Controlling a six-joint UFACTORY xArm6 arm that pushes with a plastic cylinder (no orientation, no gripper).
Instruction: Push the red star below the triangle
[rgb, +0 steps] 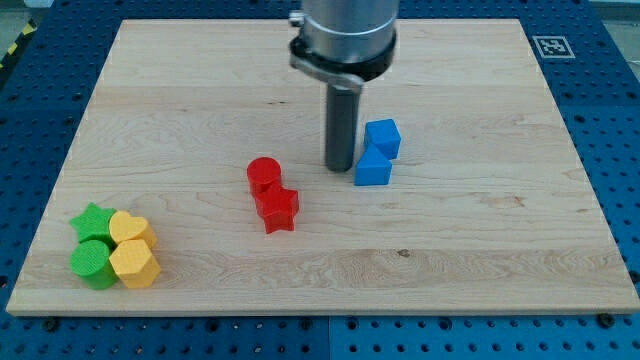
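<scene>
The red star (278, 209) lies near the board's middle, touching a red cylinder (264, 175) just above it on its left. A blue triangle (372, 168) sits to the right of them, touching a blue cube (383, 137) above it. My tip (339, 166) stands just left of the blue triangle, close to it, and up and to the right of the red star, apart from it.
At the view's bottom left a cluster sits on the wooden board (480, 260): a green star (92, 220), a green cylinder (93, 262), a yellow heart (130, 229) and a yellow hexagon (134, 264). A marker tag (552, 46) is at the top right corner.
</scene>
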